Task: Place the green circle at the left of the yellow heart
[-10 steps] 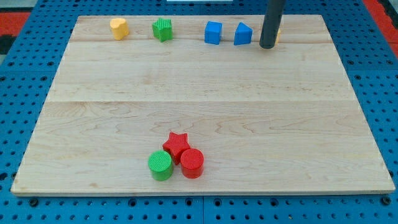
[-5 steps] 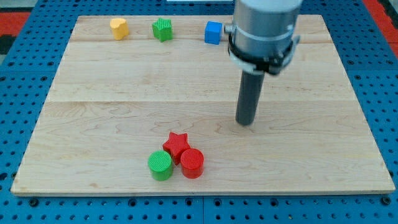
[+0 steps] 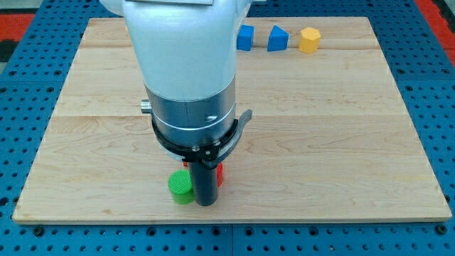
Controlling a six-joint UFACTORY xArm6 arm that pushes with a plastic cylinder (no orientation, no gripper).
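Note:
The green circle [image 3: 180, 186] lies near the board's bottom edge, left of centre. My tip [image 3: 205, 203] stands right beside it, at its right, touching or nearly touching. The rod covers most of the red circle [image 3: 220, 173]; only a red sliver shows at the rod's right. The red star is hidden behind the rod. The arm's white and grey body [image 3: 186, 71] hides the board's top left, so the yellow heart does not show.
A blue cube [image 3: 245, 37], a blue triangular block [image 3: 277, 38] and a yellow block [image 3: 308, 40] stand in a row at the board's top right. The green star is hidden by the arm. The wooden board [image 3: 341, 142] lies on a blue pegboard.
My tip has moved from the board's top right, through the middle, down and left to the cluster beside the green circle. The arm now hides the heart, green star and red star.

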